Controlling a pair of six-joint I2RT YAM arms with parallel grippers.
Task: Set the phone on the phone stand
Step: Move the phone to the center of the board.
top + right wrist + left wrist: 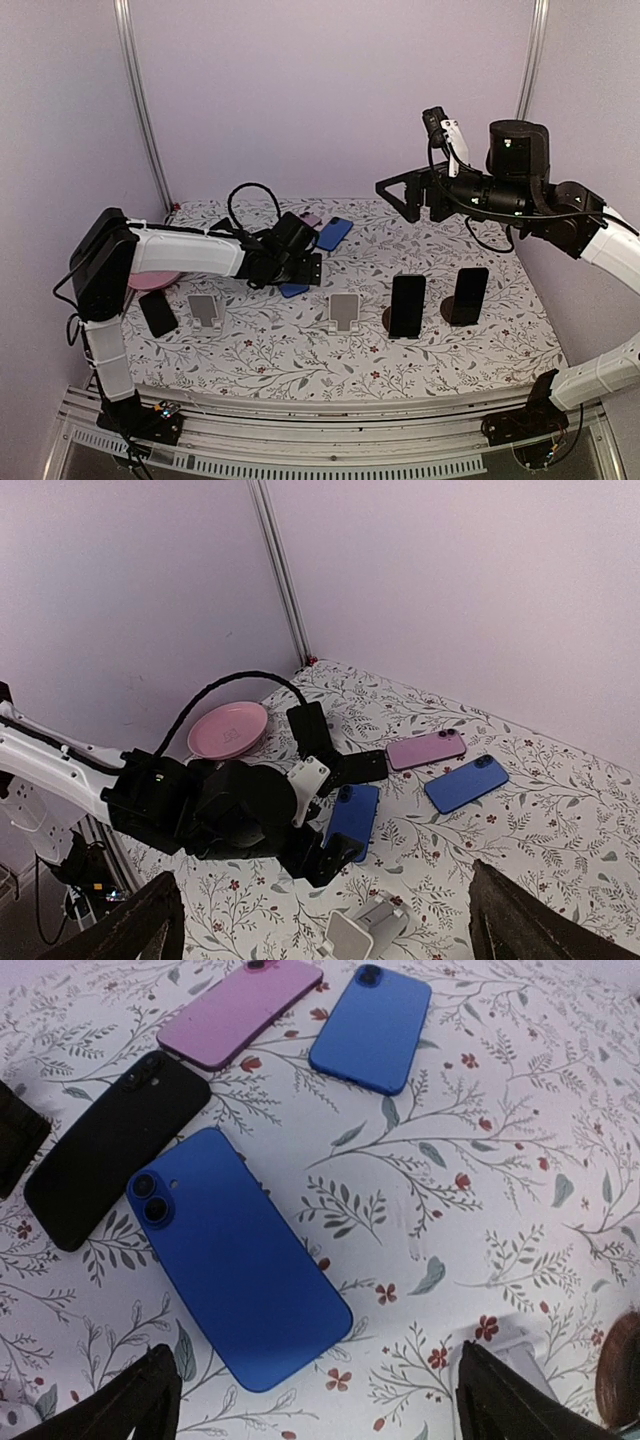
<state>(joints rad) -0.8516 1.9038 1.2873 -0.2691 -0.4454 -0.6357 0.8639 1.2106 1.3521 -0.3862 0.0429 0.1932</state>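
Near row, seen from above: two white stands, one at centre and one further left, are both empty. To their right, two dark phones stand propped on round dark bases. I read this row as the delivery line, with two slots left to fill.

Just behind it the left gripper hangs low over the tabletop. Its fingers are spread wide and hold nothing. The blue phone lies flat, camera side up, with its near end between the fingers but skewed toward the left one. I see no contact with either finger. The phone sits diagonal to the jaw line, so my guess is that the wrist needs turning before a grip across the phone's width is clean.

Beside it lies a black phone, nearly touching its upper edge. Further back are a pink phone and a second blue phone. All lie flat; I take them for stock waiting to be placed.

The right gripper hangs high above the far right side, fingers apart and empty. It appears parked clear of the left arm's work.
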